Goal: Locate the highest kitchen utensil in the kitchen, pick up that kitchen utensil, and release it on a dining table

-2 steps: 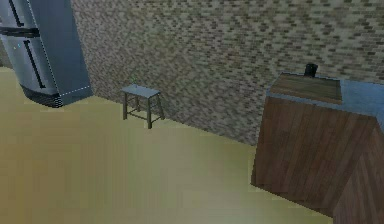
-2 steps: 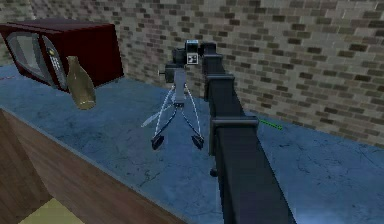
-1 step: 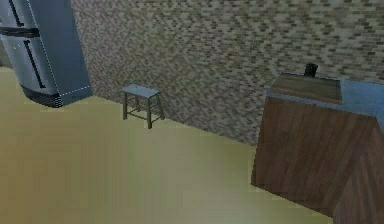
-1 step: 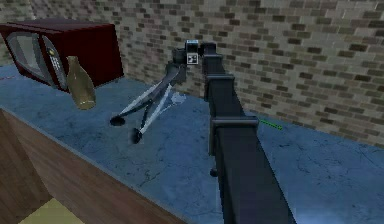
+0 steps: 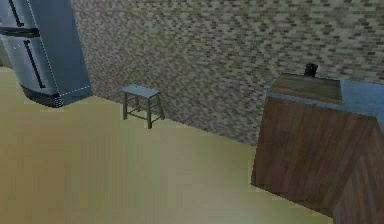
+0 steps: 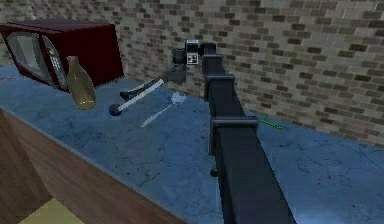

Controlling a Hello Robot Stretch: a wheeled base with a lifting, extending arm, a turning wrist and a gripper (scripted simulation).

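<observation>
Hand (image 6: 168, 76) stands at the far end of the extended arm (image 6: 235, 140) over the blue-grey table (image 6: 110, 150). Whether it holds anything cannot be told, as a utensil lies right at its fingers. The gripper's own dark-tipped fingers run off toward 8 o'clock, with a pale spatula-like utensil (image 6: 165, 108), judged the task's item, at 6, a tan bottle (image 6: 80, 82) at 9 and a dark red microwave (image 6: 55, 50) at 10. Recommended: take the pale utensil and lift straight up, keeping clear of the bottle.
</observation>
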